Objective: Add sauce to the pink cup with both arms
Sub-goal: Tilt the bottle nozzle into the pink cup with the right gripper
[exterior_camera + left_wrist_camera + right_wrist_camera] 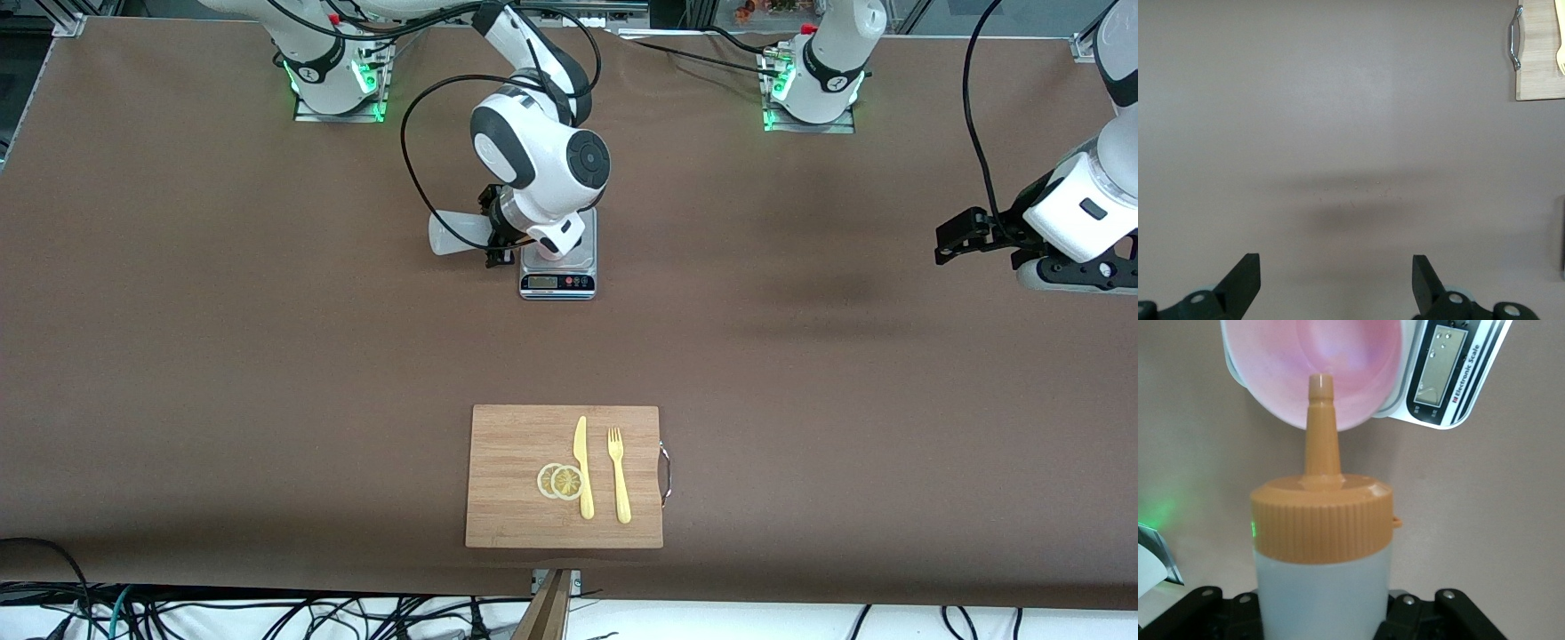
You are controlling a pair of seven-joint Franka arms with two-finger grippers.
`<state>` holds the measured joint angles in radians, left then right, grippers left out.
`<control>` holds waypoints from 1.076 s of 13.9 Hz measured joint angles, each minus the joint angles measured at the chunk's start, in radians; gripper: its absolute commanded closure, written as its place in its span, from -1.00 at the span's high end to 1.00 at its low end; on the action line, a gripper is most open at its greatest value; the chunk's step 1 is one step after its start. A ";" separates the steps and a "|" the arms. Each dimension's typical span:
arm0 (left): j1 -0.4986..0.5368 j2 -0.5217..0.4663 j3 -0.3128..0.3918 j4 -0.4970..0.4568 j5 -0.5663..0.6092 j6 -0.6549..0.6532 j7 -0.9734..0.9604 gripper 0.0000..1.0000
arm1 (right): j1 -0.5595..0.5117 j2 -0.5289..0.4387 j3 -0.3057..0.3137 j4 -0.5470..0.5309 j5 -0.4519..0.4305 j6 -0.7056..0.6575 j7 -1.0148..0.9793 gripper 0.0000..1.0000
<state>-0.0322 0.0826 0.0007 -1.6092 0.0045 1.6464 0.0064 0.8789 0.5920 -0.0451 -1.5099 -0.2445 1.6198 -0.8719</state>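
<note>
My right gripper (498, 236) is shut on the sauce bottle (455, 233), a whitish bottle held on its side beside the scale. In the right wrist view the gripper (1323, 621) clamps the bottle's body (1321, 587). Its orange nozzle (1321, 420) points into the mouth of the pink cup (1271, 367), which sits on the scale (1451, 380). In the front view the cup is hidden by the right arm's wrist. My left gripper (956, 236) is open and empty, waiting over bare table at the left arm's end; it also shows in the left wrist view (1335, 281).
The silver scale (557, 283) stands mid-table near the arm bases. A wooden cutting board (516, 516) lies nearer the front camera, with a yellow knife (582, 467), a yellow fork (619, 476) and two lemon slices (560, 481). The board's handle end shows in the left wrist view (1538, 67).
</note>
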 measured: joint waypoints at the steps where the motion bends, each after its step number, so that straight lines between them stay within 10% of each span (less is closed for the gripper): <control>1: 0.000 0.007 0.000 0.009 0.000 0.000 0.000 1.00 | 0.002 0.000 0.000 0.000 0.000 -0.002 0.000 -1.00; 15: -0.001 0.035 -0.001 0.049 0.000 0.000 0.000 1.00 | 0.005 -0.003 -0.016 0.000 -0.001 -0.004 -0.083 -1.00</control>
<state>-0.0332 0.1179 0.0000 -1.5601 0.0045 1.6464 0.0064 0.8844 0.5888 -0.0610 -1.5098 -0.2457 1.6161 -0.9551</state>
